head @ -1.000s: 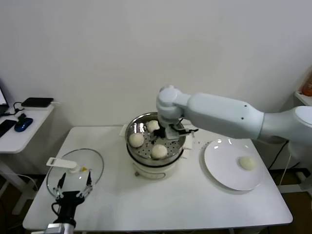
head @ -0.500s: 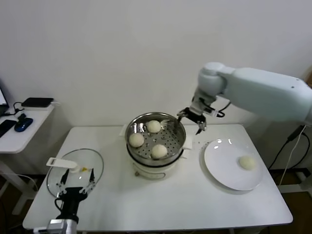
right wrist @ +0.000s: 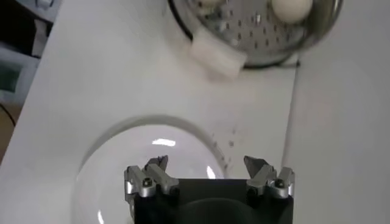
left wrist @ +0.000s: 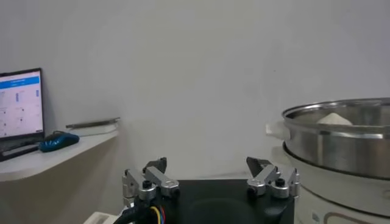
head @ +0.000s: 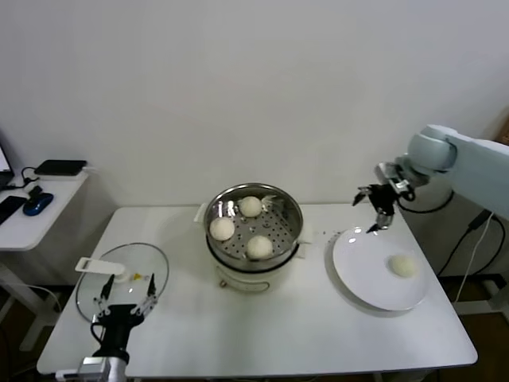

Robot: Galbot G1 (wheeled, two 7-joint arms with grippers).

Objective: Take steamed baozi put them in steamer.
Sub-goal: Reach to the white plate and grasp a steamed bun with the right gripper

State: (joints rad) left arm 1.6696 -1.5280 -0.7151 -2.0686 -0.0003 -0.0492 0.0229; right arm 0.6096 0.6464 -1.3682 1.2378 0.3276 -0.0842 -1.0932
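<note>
Lab or office test room, bare white wall (head: 238,79), white table (head: 262,334), side desk (head: 36,211) with monitor (left wrist: 21,103), mouse (head: 37,203)

Head camera high, wrist cameras close, all sharing steamer (head: 254,227)

- No text, label, brand, number or sign could be read anywhere in the views.
- The lit monitor screen (left wrist: 21,103) on the white side desk showed a blue band and small rows of marks, but they were too small to make out.
- The round shiny stainless-steel steamer pot (head: 254,224) and its white electric base carried no readable marking.
- The flat white round plate (head: 374,274) was unmarked as far as could be seen.
</note>
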